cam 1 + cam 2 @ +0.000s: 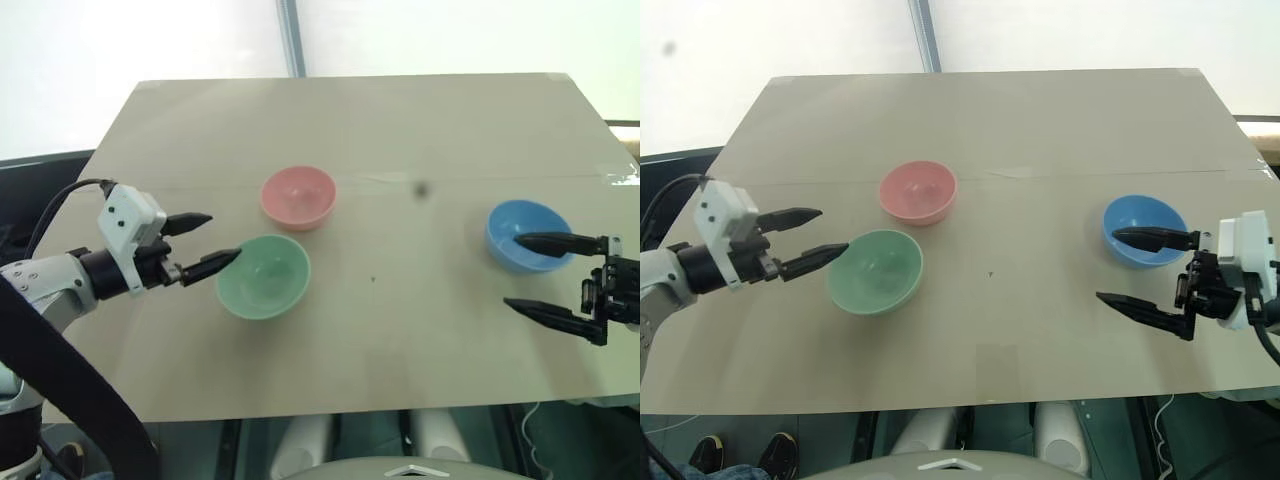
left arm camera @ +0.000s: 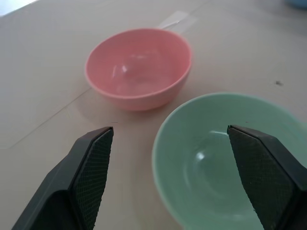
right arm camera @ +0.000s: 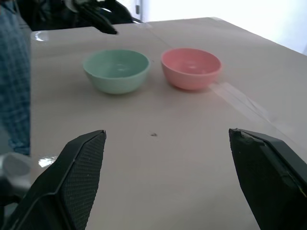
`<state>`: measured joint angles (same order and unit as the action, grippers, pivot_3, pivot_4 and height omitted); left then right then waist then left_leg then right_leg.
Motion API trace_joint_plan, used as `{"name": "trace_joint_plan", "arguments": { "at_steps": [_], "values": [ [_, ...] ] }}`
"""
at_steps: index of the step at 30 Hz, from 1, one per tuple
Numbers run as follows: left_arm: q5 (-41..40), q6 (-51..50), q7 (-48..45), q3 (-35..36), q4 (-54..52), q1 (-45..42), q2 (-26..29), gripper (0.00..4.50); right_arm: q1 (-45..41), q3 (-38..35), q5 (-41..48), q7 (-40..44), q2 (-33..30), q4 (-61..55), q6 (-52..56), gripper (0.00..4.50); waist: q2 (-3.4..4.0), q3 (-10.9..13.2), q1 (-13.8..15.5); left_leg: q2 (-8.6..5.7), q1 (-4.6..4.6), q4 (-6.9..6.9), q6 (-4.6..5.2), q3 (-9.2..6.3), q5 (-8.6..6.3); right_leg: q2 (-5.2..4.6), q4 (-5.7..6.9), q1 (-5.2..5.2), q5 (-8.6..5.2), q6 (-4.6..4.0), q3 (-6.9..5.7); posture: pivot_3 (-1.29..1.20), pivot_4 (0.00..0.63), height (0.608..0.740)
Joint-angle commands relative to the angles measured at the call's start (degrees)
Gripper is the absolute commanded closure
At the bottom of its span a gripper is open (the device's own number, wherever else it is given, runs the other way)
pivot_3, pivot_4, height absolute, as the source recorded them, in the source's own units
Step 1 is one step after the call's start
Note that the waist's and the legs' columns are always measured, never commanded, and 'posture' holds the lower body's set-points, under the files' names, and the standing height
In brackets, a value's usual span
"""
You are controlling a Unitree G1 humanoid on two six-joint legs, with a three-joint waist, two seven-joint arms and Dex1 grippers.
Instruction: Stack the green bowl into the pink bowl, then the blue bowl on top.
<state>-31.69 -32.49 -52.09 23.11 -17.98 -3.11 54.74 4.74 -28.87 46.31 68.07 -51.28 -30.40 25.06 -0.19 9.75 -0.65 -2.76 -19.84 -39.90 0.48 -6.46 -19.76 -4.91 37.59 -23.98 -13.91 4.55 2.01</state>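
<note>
Claws gape: left claw [image 1: 207, 242] at green bowl [image 1: 264, 276], right claw [image 1: 540, 272] beside blue bowl [image 1: 524, 232].

The green bowl [image 2: 225, 163] looks like smooth plastic, with small shiny spots inside. The pink bowl [image 2: 139, 67], at about 1 o'clock from it in the head views, is smooth shiny plastic too. The blue bowl [image 1: 528, 235] also looks smooth. The table [image 1: 380, 130] has a flat, dull, tan top like card or paper, with a strip of clear shiny tape [image 3: 240, 98]. The black fingers [image 2: 93, 167] have rough, bumpy inner pads.
</note>
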Motion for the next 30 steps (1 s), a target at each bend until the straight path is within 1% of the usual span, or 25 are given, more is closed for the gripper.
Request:
{"name": "trace_joint_plan", "arguments": {
  "at_steps": [1, 8, 11, 14, 18, 21, 27, 30],
  "values": [
    [5.3, 4.5, -0.2, -4.4, 4.0, -4.8, 1.9, 0.48, -1.6, 0.4, 2.5, -1.2, -1.0, -2.9, 1.1, 0.04, -0.01, 0.0, 0.0, -0.01, -0.01, 0.00, 0.00, -0.01, 0.00, 0.00, -0.02, 0.00, 0.00, 0.00, -0.01, 0.00, 0.150, 0.740],
    [14.5, 17.0, -7.6, -17.6, 16.6, -20.5, 1.0, 0.48, -3.2, 0.9, 2.6, -1.2, -1.8, -1.8, 1.3, 0.04, -0.03, 0.0, 0.3, -0.06, -0.15, 0.01, -0.01, -0.19, 0.00, -0.06, -0.17, -0.01, 0.00, 0.00, -0.23, 0.00, 0.150, 0.740],
    [18.1, 22.8, -11.4, -22.9, 23.8, -28.2, -1.1, 0.48, -3.5, 1.1, 2.1, -1.0, -1.9, -1.4, 0.9, 0.04, -0.03, 0.0, 0.3, -0.10, -0.22, 0.01, -0.01, -0.27, 0.01, -0.07, -0.24, -0.01, 0.00, 0.00, -0.33, 0.00, 0.150, 0.740],
    [22.5, 30.8, -15.7, -28.0, 32.4, -36.0, -3.4, 0.48, -3.3, 0.8, 1.9, -1.6, -1.5, -1.6, 0.7, 0.04, -0.03, 0.0, 0.3, -0.19, -0.31, 0.00, -0.01, -0.34, 0.01, -0.06, -0.30, -0.03, 0.01, 0.00, -0.44, 0.00, 0.150, 0.740],
    [27.0, 39.5, -20.3, -32.0, 43.7, -43.9, -5.5, 0.48, -2.7, 0.4, 1.4, -2.3, -1.2, -2.1, 0.3, 0.04, -0.03, 0.0, -0.1, -0.25, -0.54, -0.10, -0.01, -0.43, 0.01, -0.04, -0.30, -0.19, 0.01, 0.00, -0.54, 0.00, 0.150, 0.740],
    [30.5, 46.1, -23.6, -34.4, 52.9, -49.4, -5.8, 0.48, -2.1, -0.2, 1.3, -2.9, -1.1, -2.3, 0.0, 0.04, -0.04, 0.0, -0.3, -0.30, -1.01, -0.30, -0.01, -0.44, 0.02, -0.05, -0.11, -0.64, 0.01, 0.01, -0.54, 0.00, 0.150, 0.740],
    [35.6, 55.0, -28.4, -37.1, 66.6, -58.4, -6.5, 0.48, -0.4, -1.2, 0.9, -3.7, -0.7, -2.9, -0.6, 0.04, -0.06, 0.0, -0.2, -0.37, -1.08, -0.40, -0.01, -0.33, 0.02, -0.06, 0.06, -0.71, 0.01, 0.02, -0.58, 0.00, 0.150, 0.740],
    [37.5, 58.7, -28.8, -37.7, 71.3, -61.0, -7.4, 0.48, 0.1, -1.5, 0.8, -4.0, -0.7, -3.1, -0.8, 0.04, -0.08, 0.0, -0.2, -0.39, -1.09, -0.47, 0.00, -0.22, 0.02, -0.07, 0.13, -0.69, 0.00, 0.02, -0.59, 0.00, 0.150, 0.740]
  ]
}}
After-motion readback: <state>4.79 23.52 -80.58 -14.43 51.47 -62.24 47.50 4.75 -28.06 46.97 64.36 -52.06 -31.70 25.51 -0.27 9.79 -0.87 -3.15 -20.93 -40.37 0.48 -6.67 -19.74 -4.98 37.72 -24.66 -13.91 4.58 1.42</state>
